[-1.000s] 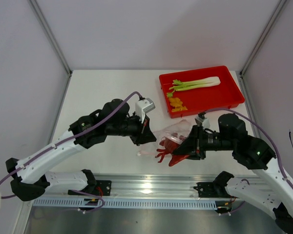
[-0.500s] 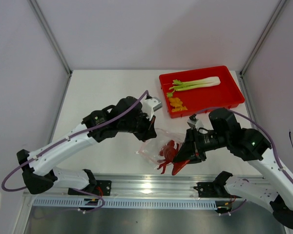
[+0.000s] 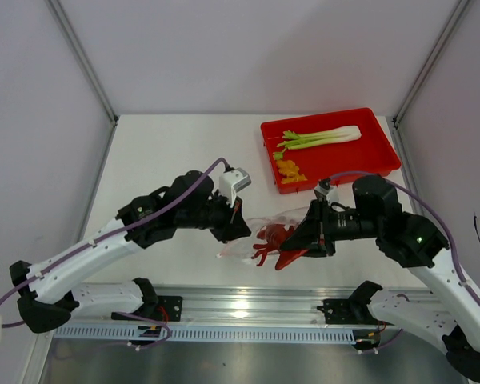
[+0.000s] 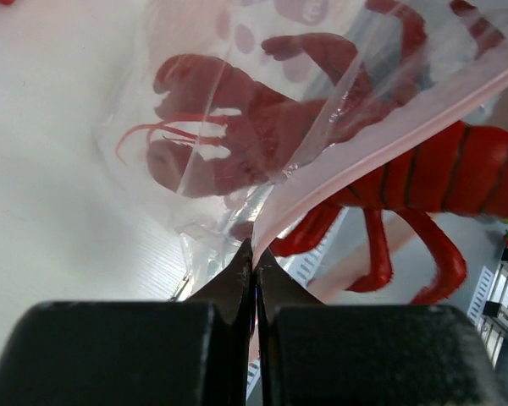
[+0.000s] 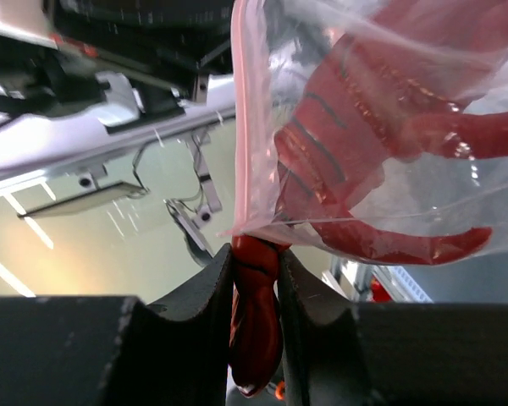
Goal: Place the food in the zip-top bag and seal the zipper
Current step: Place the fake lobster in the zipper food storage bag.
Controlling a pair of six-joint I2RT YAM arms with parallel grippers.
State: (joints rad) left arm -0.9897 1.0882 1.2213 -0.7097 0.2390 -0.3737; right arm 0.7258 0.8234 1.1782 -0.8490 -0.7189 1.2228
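The clear zip-top bag point(image 3: 264, 232) hangs between my two grippers above the table's near edge. My left gripper point(image 3: 238, 226) is shut on the bag's pinkish zipper rim point(image 4: 381, 152). My right gripper point(image 3: 298, 246) is shut on the tail of the dark red spiky lobster point(image 3: 274, 244). The lobster's front half sits inside the bag point(image 4: 237, 110), its tail and legs stick out of the mouth point(image 5: 254, 321). The green-white stalk point(image 3: 320, 138) and the yellow-orange pieces point(image 3: 289, 170) lie in the red tray.
The red tray point(image 3: 376, 160) stands at the back right of the white table. The metal rail point(image 3: 240, 308) runs along the near edge. Enclosure posts stand at the back corners.
The left gripper has pulled back to the left and down with the bag rim. The right gripper has kept its hold on the lobster's tail.
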